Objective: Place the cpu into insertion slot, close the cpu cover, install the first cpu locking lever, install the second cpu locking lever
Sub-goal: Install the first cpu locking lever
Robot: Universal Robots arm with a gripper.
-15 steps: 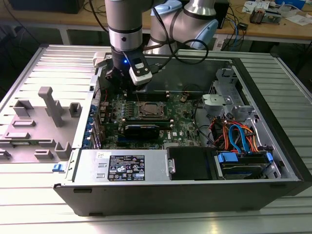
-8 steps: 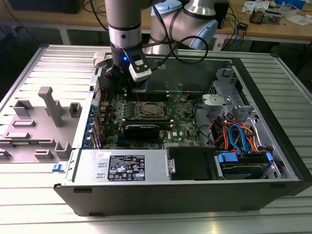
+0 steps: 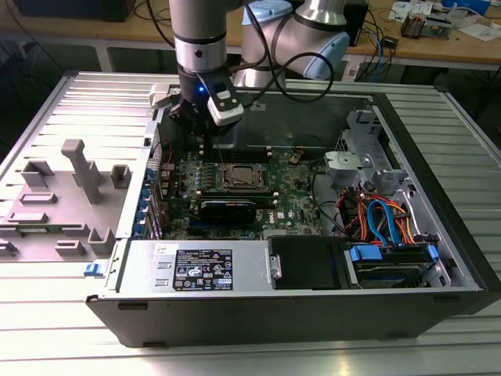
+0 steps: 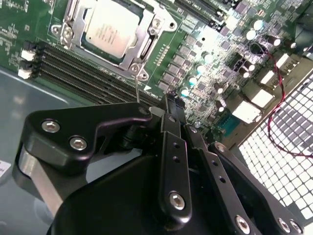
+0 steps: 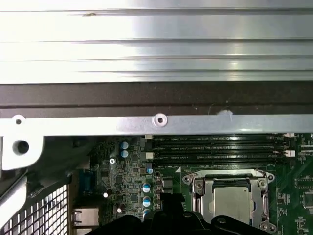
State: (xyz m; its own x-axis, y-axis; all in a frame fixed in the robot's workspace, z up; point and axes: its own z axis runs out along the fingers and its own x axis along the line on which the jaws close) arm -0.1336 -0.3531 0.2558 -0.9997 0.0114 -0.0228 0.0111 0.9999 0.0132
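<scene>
CPU (image 4: pixel 108 27), square chip with a pale silvery lid: not in the fingers (image 4: pixel 173 105) but already down in its socket. Black fingers, in the second wrist view, drawn together to one narrow tip, no gap to be made out between them; probably kept that slim for work on something as fine as a wire among crowded parts. Right at that tip, thin grey wire locking lever (image 4: pixel 136 88), rising off a corner of the socket toward the fingers and ending at their edge; pinched or merely touched, cannot tell. Raised like that, judged not yet latched, so lever work in hand. Next outward, cpu cover (image 4: pixel 122 59), thin silvery metal frame plate with a square window, lying flat around the chip, placed so as to press its edges down while leaving the lid bare; seating and cover closing judged done. Under both, insertion slot (image 3: pixel 239 166), small square socket with a silvery rim, near the middle of the green circuit board (image 5: pixel 293 196); in the exterior view, toward that view's right of the fingers and lower in the picture. Beside the socket, long black parallel memory slots (image 5: pixel 215 147), apart from the work. Around the board, open dark metal computer case (image 3: pixel 313 321), laid on its side with the panel off, presumably for reach from above by the silver-grey robot arm (image 3: pixel 200 31). Beneath it all, ribbed grey metal tabletop (image 3: pixel 94 98).
</scene>
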